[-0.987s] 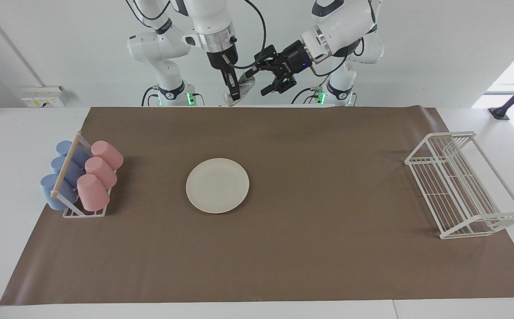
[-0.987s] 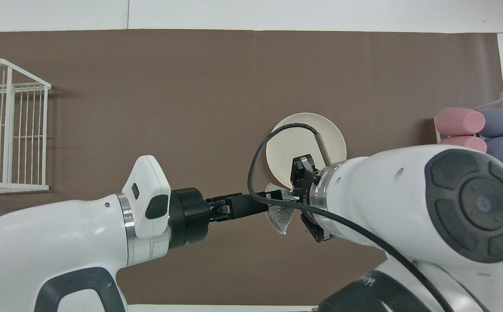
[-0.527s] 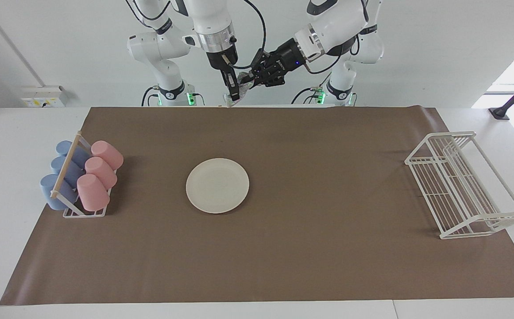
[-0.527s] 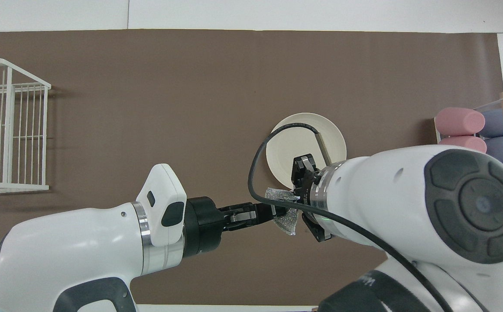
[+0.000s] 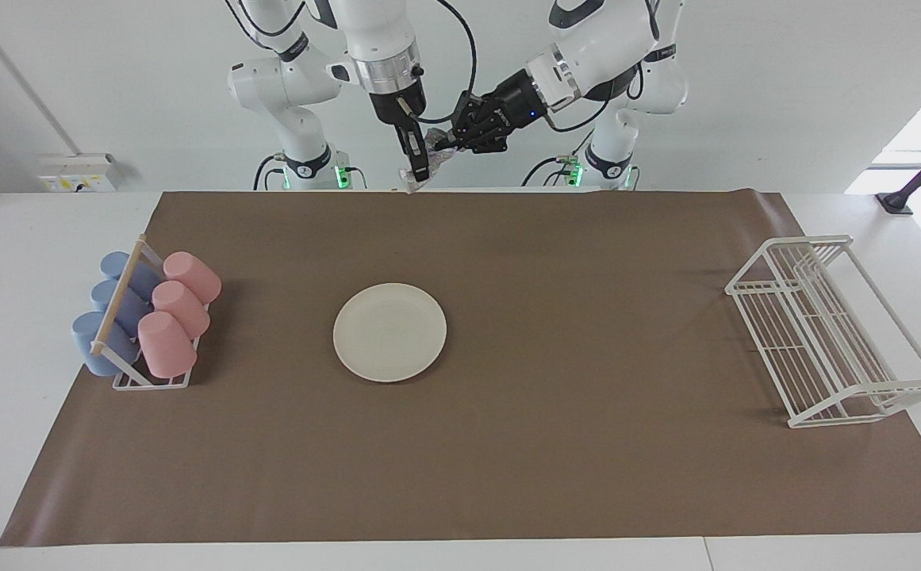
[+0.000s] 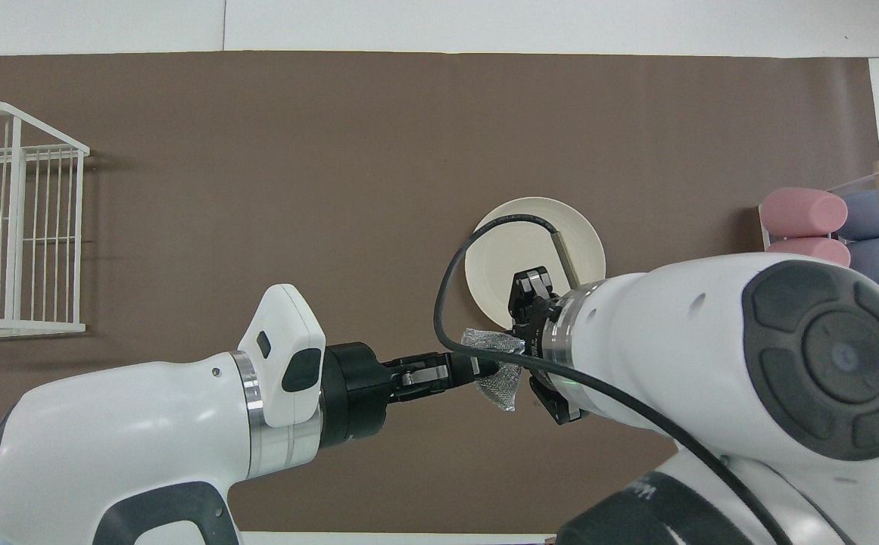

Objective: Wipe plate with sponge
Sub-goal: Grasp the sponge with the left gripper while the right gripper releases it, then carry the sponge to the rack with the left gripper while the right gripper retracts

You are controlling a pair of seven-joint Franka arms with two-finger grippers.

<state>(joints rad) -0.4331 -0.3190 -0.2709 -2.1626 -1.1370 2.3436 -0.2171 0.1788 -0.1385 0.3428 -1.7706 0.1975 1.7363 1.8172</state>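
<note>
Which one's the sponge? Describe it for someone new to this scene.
Start at the two robot arms, raised at their own end of the brown mat. Between the left gripper and right gripper hangs the sponge: a small, silvery, glittery mesh wad, unlike the black fingers around it.

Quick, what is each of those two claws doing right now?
Left gripper: shut on the silvery-grey mesh sponge, up in the air.
Right gripper: at the same sponge; open or shut cannot be told.

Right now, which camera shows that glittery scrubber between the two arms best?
The overhead view: the sponge shows its mesh clearly, pinched by the left gripper beside the right gripper. In the facing view the sponge is a small wad, partly hidden.
</note>
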